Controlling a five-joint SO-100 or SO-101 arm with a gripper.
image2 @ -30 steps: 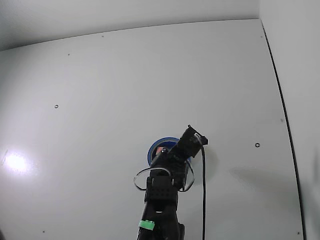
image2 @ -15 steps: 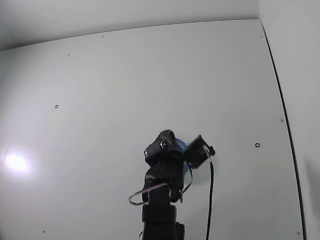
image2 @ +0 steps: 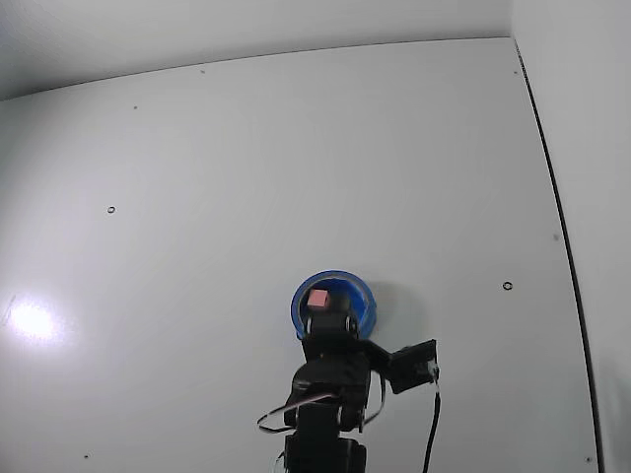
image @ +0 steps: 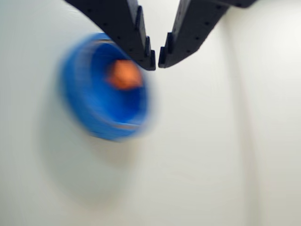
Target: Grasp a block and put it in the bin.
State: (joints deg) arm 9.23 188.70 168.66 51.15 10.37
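Wrist view shows the block (image: 124, 74) lying inside the bin (image: 94, 120), just left of the gripper (image: 157, 60). Its jaws are nearly closed, holding nothing

Legible text, labels, brands, numbers, signs: none in either view. The wrist view is motion-blurred; the fixed view shows only plain, unmarked surfaces.
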